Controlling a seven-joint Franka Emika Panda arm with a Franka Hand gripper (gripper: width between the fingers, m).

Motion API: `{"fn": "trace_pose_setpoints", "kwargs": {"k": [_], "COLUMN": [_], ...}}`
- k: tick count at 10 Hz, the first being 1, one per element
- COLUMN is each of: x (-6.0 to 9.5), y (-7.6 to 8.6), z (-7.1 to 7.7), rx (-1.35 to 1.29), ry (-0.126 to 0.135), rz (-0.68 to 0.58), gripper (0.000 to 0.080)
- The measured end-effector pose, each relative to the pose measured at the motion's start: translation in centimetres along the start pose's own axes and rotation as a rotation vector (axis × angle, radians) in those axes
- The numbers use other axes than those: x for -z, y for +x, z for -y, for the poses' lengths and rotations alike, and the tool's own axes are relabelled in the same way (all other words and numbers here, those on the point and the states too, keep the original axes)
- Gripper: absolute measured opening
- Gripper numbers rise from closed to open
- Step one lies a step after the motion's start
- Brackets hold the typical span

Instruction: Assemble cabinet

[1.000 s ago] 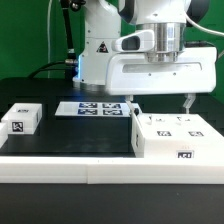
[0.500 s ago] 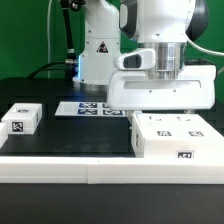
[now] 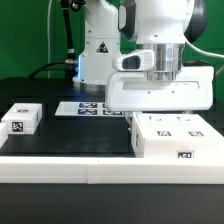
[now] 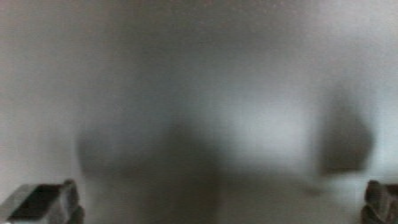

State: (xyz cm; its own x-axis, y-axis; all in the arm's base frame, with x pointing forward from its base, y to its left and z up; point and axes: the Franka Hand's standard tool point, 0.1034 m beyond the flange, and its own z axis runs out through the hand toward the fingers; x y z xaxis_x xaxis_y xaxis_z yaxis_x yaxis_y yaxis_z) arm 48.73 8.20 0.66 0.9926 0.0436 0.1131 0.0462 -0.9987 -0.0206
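The cabinet [image 3: 170, 137] is a large white box with marker tags on its top and front, lying at the exterior view's right. My gripper [image 3: 160, 108] hangs just behind it, the fingers reaching down below the box top, and they are mostly hidden there. In the wrist view the fingers [image 4: 39, 203] stand far apart at the two edges of the picture. A blurred white surface [image 4: 196, 100], very close, fills the space between them. A small white tagged panel piece [image 3: 22, 118] lies at the exterior view's left.
The marker board [image 3: 95, 107] lies flat on the black table behind the cabinet, in front of the white robot base [image 3: 98, 55]. A white ledge [image 3: 100, 172] runs along the table's front edge.
My gripper has come down behind the cabinet, its fingers now below the box top. The finger seen earlier beyond the box is now hidden. Little moved in the last half second.
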Motion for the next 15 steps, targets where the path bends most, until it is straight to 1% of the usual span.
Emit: {"fn": "trace_pose_setpoints", "kwargs": {"k": [2,4,5,6,7,9,12,15], "x": [-0.03,-0.1,-0.1,-0.1,-0.1,-0.1,-0.15,-0.16], "y": [0.59,0.55,0.56,0.56,0.56,0.56,0.42,0.41], "z": [-0.48,0.19,0.15,0.14,0.14,0.15,0.46,0.45], "rx": [0.012,0.023,0.026,0.031,0.036,0.042,0.049,0.052], "ry": [0.0,0.003,0.002,0.002,0.002,0.002,0.003,0.003], "rz": [-0.039,-0.046,-0.046,-0.046,-0.046,-0.046,-0.043,-0.043], "gripper": [0.0797,0.0797,0.0655,0.0655,0.0486,0.0213,0.0203,0.0201]}}
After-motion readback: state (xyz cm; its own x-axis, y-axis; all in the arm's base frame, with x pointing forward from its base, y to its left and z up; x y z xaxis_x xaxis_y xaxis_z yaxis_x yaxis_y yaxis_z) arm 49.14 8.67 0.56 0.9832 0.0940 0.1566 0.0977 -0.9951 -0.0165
